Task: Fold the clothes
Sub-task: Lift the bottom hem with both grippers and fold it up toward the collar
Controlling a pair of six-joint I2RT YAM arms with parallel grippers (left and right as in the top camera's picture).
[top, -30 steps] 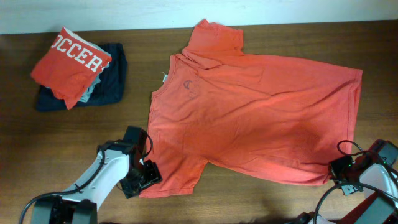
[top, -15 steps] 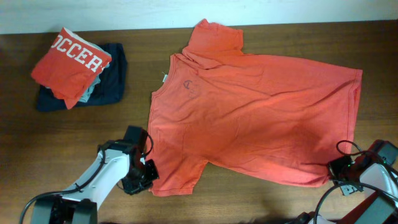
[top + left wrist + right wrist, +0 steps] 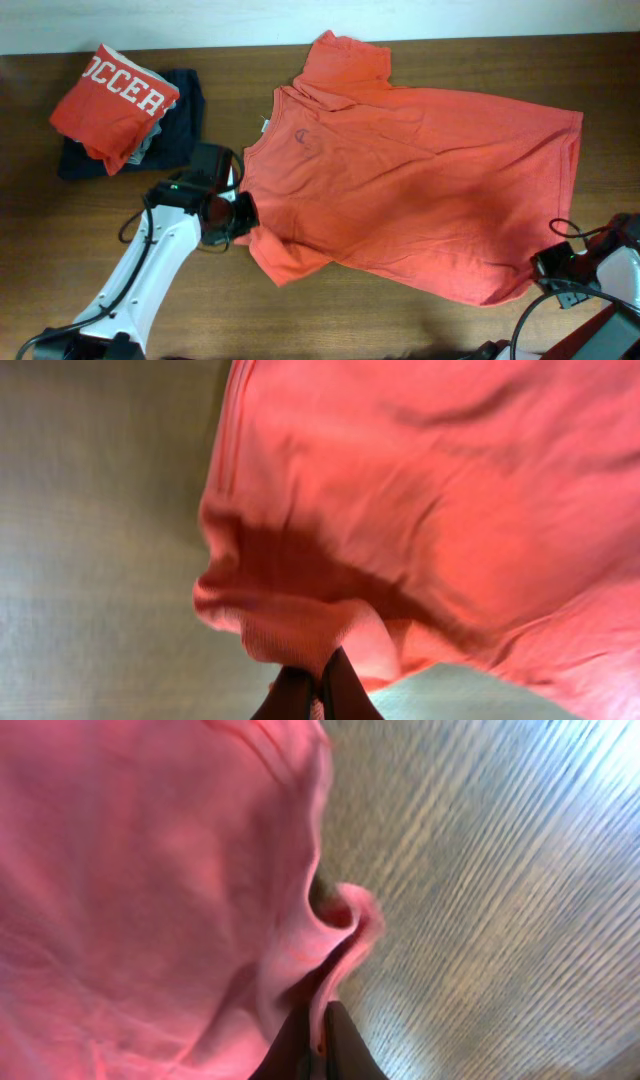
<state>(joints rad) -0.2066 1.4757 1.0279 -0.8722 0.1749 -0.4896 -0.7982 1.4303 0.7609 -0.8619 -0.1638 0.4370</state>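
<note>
Brown wooden table (image 3: 380,325) fills the overhead view, and the coral T-shirt (image 3: 420,180) lies spread across its middle and right, collar toward the left, one sleeve pointing at the top edge. My left claw (image 3: 243,212) sits at the shirt's left edge, just below the collar, pinched shut on the cloth; the fabric bunches into a fold beside it. My right claw (image 3: 545,265) is at the lower right of the frame, closed on the shirt's bottom right corner. At the upper left, well apart from the shirt, a folded coral garment with white letters (image 3: 110,100) rests on a folded dark navy one (image 3: 185,130).

From my left wrist, coral cloth covers most of the frame, with pale wood down the left side. My two dark fingertips (image 3: 295,698) meet at the bottom centre, clamped on a gathered wad of the fabric.

From my right wrist, the shirt covers the left half and wood grain the right. My fingertips (image 3: 340,1055) press together at the bottom centre, gripping a curled fold of the shirt's edge.
</note>
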